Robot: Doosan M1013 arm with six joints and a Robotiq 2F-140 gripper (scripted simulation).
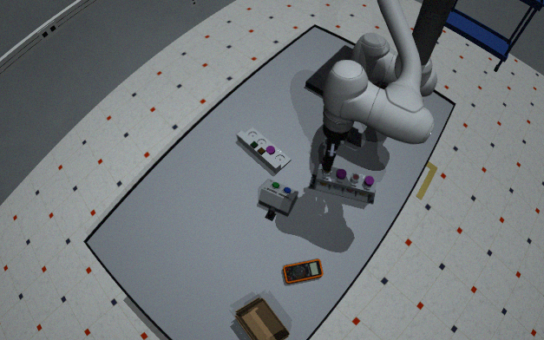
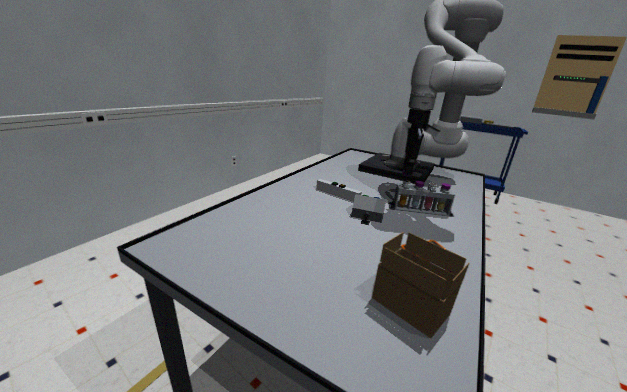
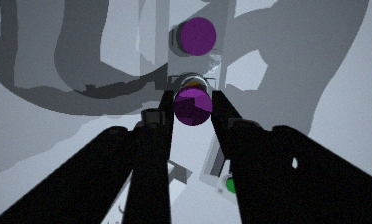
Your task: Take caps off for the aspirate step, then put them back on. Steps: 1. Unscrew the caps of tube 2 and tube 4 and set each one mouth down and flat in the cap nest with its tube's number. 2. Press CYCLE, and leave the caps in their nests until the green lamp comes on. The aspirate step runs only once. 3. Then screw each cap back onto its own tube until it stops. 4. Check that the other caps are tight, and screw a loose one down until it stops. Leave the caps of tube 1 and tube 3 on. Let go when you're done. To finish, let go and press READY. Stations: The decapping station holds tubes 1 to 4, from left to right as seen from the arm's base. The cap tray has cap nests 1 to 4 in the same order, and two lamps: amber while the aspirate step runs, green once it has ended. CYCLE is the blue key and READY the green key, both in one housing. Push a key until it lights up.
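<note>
over the end tube of the decapping station [image 1: 343, 191], we see the gripper [image 3: 192, 107] standing vertical with its fingers narrowed onto a purple cap [image 3: 192, 106], gripping it from both sides. another purple cap [image 1: 271, 150] sits in the cap tray [image 1: 247, 140], beside the key housing [image 1: 273, 199].

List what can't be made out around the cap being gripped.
Top view: the gripper itself covers the purple cap it is shut on.
Wrist view: the fingers hide the cap's sides, so its threading is unreadable.
Exterior view: the cap tray lamps are too small.
</note>
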